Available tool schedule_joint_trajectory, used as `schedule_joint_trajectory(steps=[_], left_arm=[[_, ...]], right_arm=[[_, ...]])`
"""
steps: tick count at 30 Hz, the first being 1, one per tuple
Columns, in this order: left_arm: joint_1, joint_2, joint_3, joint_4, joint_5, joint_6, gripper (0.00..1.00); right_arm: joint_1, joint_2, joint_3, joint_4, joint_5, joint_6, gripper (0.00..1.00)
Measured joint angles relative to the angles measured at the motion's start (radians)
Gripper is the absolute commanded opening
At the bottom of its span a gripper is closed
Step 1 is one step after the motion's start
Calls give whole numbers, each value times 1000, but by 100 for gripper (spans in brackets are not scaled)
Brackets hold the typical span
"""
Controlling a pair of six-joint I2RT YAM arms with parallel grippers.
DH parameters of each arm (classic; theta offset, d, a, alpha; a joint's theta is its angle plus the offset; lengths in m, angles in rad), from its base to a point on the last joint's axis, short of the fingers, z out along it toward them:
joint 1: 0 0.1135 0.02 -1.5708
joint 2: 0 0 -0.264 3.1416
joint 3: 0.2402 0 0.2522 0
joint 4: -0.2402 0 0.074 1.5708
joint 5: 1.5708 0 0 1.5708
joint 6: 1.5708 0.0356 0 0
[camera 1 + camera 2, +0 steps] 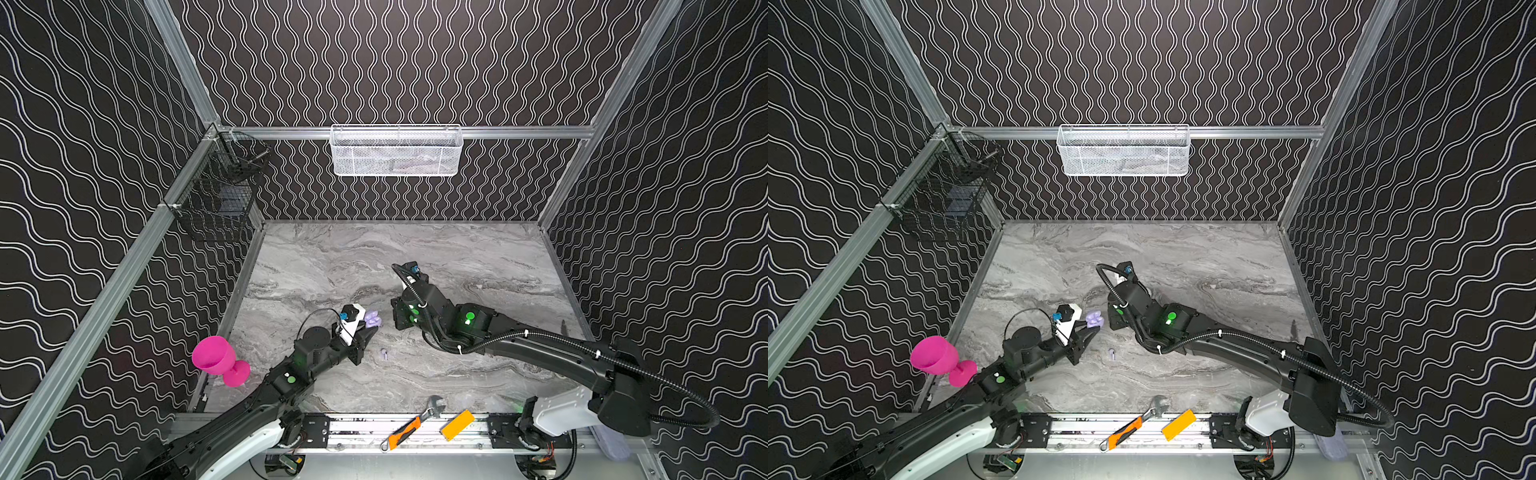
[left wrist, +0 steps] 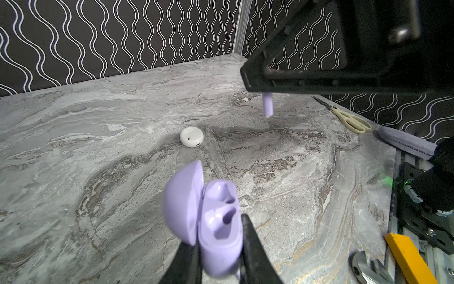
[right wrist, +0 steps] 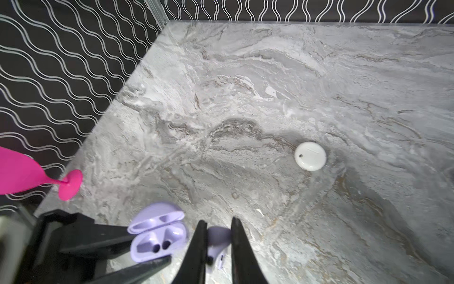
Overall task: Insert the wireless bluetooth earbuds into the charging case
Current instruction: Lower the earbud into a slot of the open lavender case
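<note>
A lavender charging case with its lid swung open and both wells empty is held above the table; my left gripper is shut on its lower half. Just to its right, my right gripper is shut on a lavender earbud, whose stem pokes out below the fingers. A second lavender earbud lies loose on the table in front of both grippers. A closed white round case sits farther back on the table.
A pink goblet lies at the table's left edge. On the front rail are an orange-handled wrench and a yellow block. Scissors and a grey cloth roll lie at the right edge. A white mesh basket and a black wire basket hang on the walls.
</note>
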Motion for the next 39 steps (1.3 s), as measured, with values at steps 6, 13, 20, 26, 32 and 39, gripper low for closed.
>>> schedule_joint_trajectory(steps=[6, 13, 20, 26, 32, 39], left_arm=[[0, -1, 0, 0, 0, 0, 8], [0, -4, 0, 0, -3, 0, 8], [0, -5, 0, 0, -3, 0, 8], [0, -7, 0, 0, -3, 0, 8], [0, -10, 0, 0, -3, 0, 8], [0, -11, 0, 0, -4, 0, 8]], right_arm=[[27, 2, -16, 65, -8, 37, 12], [43, 27, -23, 106, -20, 66, 11], [50, 44, -37, 120, -22, 94, 11], [55, 66, -37, 139, -23, 103, 11], [55, 82, -26, 155, -32, 103, 12], [55, 93, -20, 156, -44, 103, 12]])
